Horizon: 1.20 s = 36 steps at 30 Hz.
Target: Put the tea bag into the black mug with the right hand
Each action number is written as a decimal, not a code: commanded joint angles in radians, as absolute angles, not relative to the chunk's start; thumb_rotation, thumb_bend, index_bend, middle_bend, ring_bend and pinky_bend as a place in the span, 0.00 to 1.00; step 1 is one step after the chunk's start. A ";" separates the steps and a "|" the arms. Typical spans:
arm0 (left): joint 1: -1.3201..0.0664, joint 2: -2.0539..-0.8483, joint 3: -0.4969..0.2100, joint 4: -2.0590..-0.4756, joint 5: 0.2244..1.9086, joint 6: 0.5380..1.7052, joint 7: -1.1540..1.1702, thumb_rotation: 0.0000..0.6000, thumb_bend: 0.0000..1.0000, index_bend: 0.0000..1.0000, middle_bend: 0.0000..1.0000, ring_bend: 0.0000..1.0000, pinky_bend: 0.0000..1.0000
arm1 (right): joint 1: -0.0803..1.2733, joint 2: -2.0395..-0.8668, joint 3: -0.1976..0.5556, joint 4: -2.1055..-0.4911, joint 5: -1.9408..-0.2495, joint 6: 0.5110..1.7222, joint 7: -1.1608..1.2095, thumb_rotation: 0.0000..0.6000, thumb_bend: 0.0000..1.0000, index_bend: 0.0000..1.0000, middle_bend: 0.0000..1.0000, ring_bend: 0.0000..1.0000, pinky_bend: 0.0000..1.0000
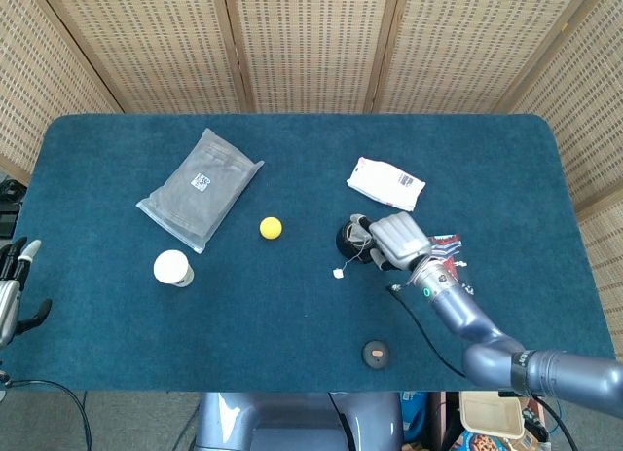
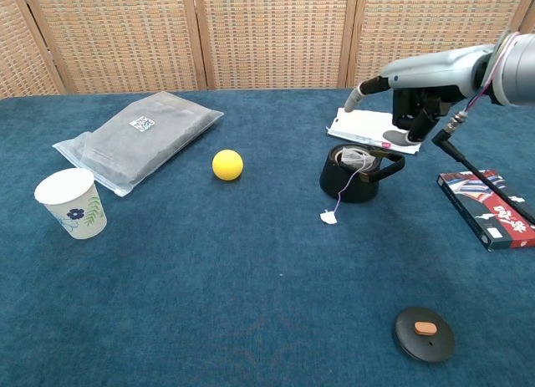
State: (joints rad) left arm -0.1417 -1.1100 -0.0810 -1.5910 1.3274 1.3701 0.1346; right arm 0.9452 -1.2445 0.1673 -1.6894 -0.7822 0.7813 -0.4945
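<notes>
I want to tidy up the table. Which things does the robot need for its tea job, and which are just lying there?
For the job:
mug
tea bag, in the mug, its tag on the cloth
right hand, holding nothing

Just lying about:
ball
paper cup
grey packet
white packet
red packet
black lid
left hand, at the table edge

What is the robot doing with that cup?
The robot is making tea. The white tea bag sits inside the black mug, and its string hangs over the rim with the small paper tag lying on the blue tablecloth. The right hand is above and to the right of the mug, holding nothing. The left hand waits at the table's edge, far from everything.
</notes>
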 commanded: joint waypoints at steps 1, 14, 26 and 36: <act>-0.143 -1.105 -0.078 -1.599 1.335 1.371 0.136 1.00 0.36 0.00 0.00 0.00 0.00 | 0.978 -1.220 0.149 -1.677 -0.714 0.713 -0.485 0.88 0.70 0.16 0.99 0.97 0.99; -0.147 -1.098 -0.073 -1.611 1.349 1.369 0.141 1.00 0.35 0.00 0.00 0.00 0.00 | 1.050 -1.263 0.098 -1.599 -0.638 0.640 -0.464 0.85 0.71 0.16 1.00 0.98 1.00; -0.147 -1.102 -0.067 -1.603 1.349 1.362 0.134 1.00 0.35 0.00 0.00 0.00 0.00 | 1.119 -1.296 0.029 -1.545 -0.575 0.599 -0.471 0.86 0.72 0.16 1.00 0.98 1.00; -0.148 -1.109 -0.065 -1.594 1.348 1.358 0.128 1.00 0.36 0.00 0.00 0.00 0.00 | 1.182 -1.291 -0.017 -1.539 -0.506 0.587 -0.497 0.61 0.75 0.16 1.00 1.00 1.00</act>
